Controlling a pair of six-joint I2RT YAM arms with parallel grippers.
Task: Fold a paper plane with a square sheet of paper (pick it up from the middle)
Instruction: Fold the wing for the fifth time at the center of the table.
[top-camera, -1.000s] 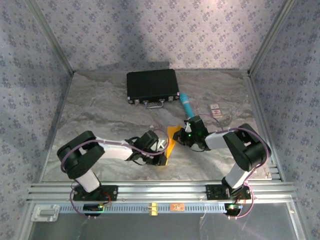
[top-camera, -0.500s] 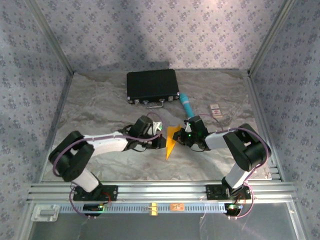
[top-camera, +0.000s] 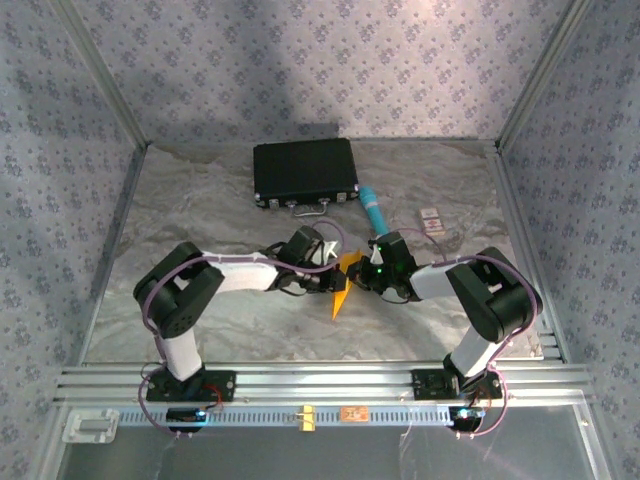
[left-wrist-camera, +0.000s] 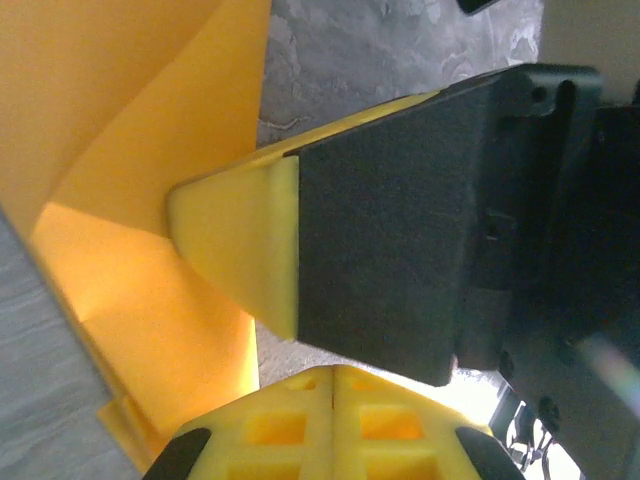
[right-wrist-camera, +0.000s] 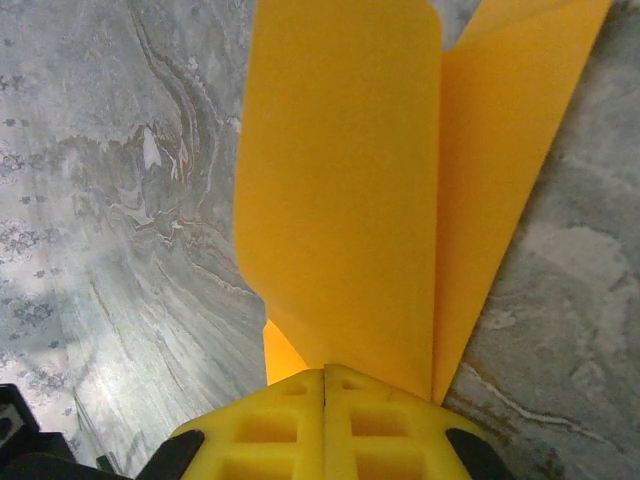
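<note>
Your right pincer (right-wrist-camera: 325, 380) is clamped on the folded paper (right-wrist-camera: 340, 180) over the desk (right-wrist-camera: 120, 200) between the arms. Your left pincer (left-wrist-camera: 333, 372) looks closed beside it; run it along the crease slowly, keeping the edges aligned and taut.

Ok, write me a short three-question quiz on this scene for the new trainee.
1. True or false: the right gripper is shut on the paper.
2. Which thing lies just off the near right corner of the black case? A) teal tube B) scissors C) cup
3. Fill in: in the right wrist view the paper is not one flat sheet but ____ along a crease.

Key: 1 true; 2 A; 3 folded.
</note>
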